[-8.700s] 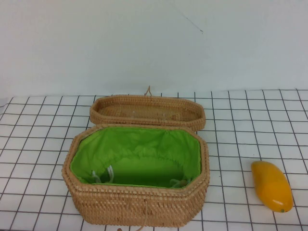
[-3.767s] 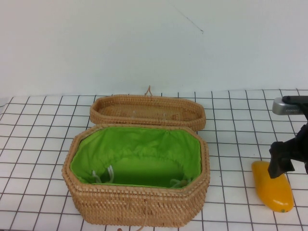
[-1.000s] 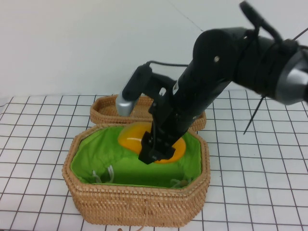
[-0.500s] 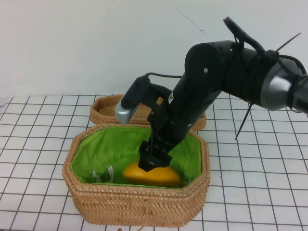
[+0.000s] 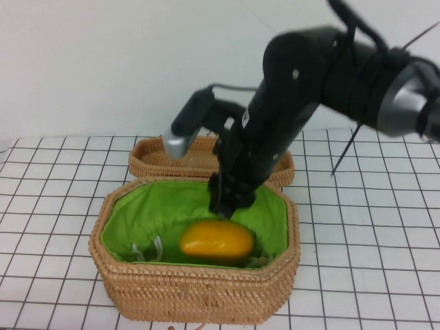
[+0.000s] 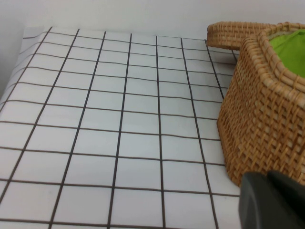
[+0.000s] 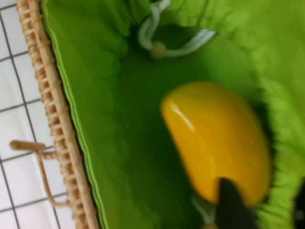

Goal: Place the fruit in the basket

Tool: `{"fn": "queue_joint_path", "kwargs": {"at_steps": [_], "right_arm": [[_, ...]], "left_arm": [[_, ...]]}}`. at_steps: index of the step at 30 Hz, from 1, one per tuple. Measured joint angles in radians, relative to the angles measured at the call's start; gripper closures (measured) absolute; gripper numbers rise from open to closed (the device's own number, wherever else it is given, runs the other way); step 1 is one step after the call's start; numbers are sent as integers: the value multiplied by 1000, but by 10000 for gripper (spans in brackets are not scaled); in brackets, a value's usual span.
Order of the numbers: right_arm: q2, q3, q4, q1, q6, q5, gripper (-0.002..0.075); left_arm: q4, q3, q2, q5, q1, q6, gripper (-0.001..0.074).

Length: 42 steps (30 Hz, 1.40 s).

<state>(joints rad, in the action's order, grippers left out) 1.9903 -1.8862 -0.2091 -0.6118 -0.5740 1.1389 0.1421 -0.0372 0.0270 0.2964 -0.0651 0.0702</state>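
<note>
The fruit [image 5: 216, 240] lies on the green lining at the floor of the basket [image 5: 196, 297], low in the centre of the high view and toward the near wall, so I judge the placing step done and the retreat in hand. Its long axis runs across the frame, left to right, roughly parallel to the near rim; I cannot make out the dark tip in any view, so I cannot say which end leads. My right gripper [image 5: 226, 203] hangs just above the fruit, inside the basket's opening at frame centre, clear of it. In the right wrist view two dark fingertips show, one at the bottom edge over the fruit's yellow skin and the other at the lower right edge, with nothing held between the fingers; I read the gripper as released and spread. The next move calls for a straight lift out of the opening, keeping clear of the lining's drawstring [image 7: 172, 44] and the rim. Beyond the basket, in the middle of the frame, the lid [image 5: 148, 158] lies open behind my arm. My left gripper [image 6: 274, 200] is parked low at the bottom right of its own view, beside the basket's outer wall; whether it is open or closed I cannot tell.
</note>
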Motion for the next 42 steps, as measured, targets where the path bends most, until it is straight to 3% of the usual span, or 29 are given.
{"fn": "queue_joint_path", "kwargs": {"at_steps": [1, 18, 35, 38, 42], "right_arm": [[-5, -19, 5, 0, 0, 15, 725], [-410, -27, 128, 12, 63, 99, 724], [-921, 553, 77, 12, 163, -14, 724], [-959, 588, 56, 12, 298, 41, 725], [-957, 591, 56, 12, 308, 154, 725]], "left_arm": [[0, 0, 0, 0, 0, 0, 734], [0, 0, 0, 0, 0, 0, 734], [0, 0, 0, 0, 0, 0, 734], [0, 0, 0, 0, 0, 0, 734], [0, 0, 0, 0, 0, 0, 734]]}}
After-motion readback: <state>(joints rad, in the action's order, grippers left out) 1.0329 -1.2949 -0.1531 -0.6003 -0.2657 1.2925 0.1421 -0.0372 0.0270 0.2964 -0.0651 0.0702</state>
